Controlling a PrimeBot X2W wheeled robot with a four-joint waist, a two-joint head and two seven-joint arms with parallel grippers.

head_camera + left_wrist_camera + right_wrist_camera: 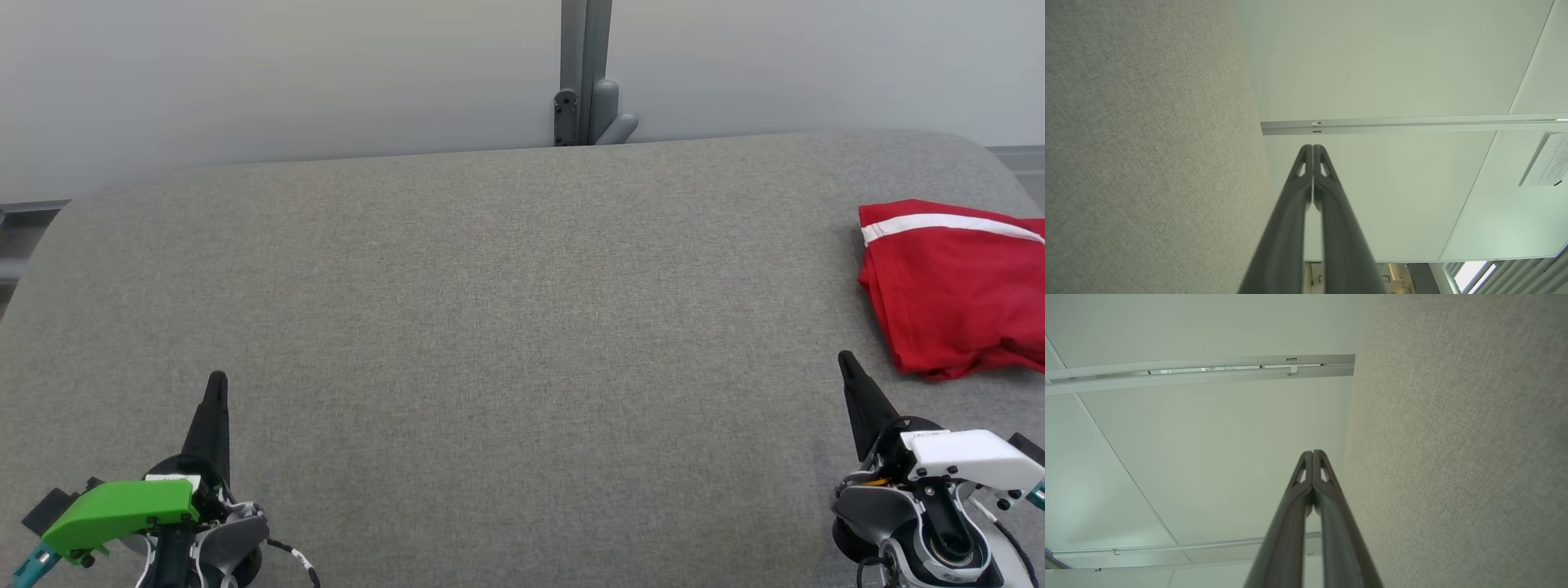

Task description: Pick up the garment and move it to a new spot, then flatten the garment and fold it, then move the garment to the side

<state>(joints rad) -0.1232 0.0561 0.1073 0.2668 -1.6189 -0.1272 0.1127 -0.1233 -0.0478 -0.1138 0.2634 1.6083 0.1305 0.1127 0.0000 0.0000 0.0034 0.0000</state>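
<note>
Garment: your red garment (pixel 955 286), with one white stripe across its upper part, lies on the far right of the grey fabric surface (pixel 522 310). It looks roughly folded into a compact block. The head view's right edge cuts it off, so you cannot tell how far it runs or what kind of clothing it is.

Left gripper: you see the left gripper (pixel 216 388) at the lower left of the head view, under its green cover (pixel 122 506). It points up the view, well apart from the garment. In the left wrist view its two dark fingers (pixel 1290 228) are pressed together at the tips, with nothing between them.

Right gripper: the right gripper (pixel 847 363), under its white cover (pixel 971 457), sits at the lower right of the head view. Its tip is near the garment's lower left corner but apart from it. In the right wrist view its fingers (pixel 1286 526) meet at the tips and hold nothing.

Surface: the grey fabric between your two grippers is smooth and flat, with rounded far corners.

Background: a pale wall (pixel 286 73) stands behind the surface, and a grey upright post (pixel 584 65) rises at the middle of its far edge.
</note>
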